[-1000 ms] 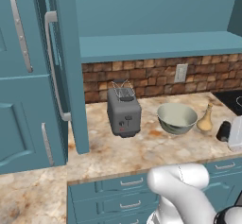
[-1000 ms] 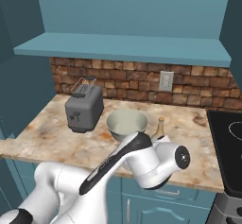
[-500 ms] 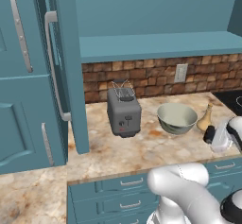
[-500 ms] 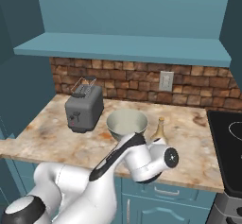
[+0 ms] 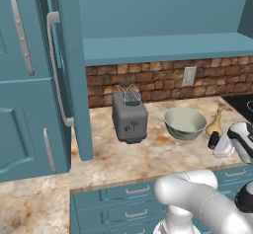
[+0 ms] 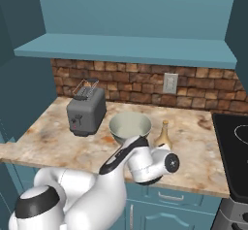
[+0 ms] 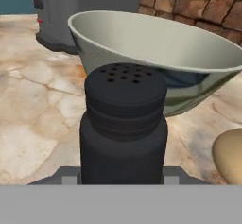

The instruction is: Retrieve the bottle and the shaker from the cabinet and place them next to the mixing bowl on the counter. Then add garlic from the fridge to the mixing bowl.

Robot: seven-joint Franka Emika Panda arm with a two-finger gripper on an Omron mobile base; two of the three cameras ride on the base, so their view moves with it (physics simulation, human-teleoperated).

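While clamped between the closed fingers (image 7: pixel 122 180), shaker (image 7: pixel 124 124) stands upright, just before mixing bowl (image 7: pixel 156 48), bottle (image 7: pixel 230 157) beside it, over the table (image 7: pixel 33 109).

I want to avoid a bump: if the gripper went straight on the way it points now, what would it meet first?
Probably the mixing bowl: beyond the shaker between its jaws, the bowl's wall stands straight ahead, though the gap is hard to judge.
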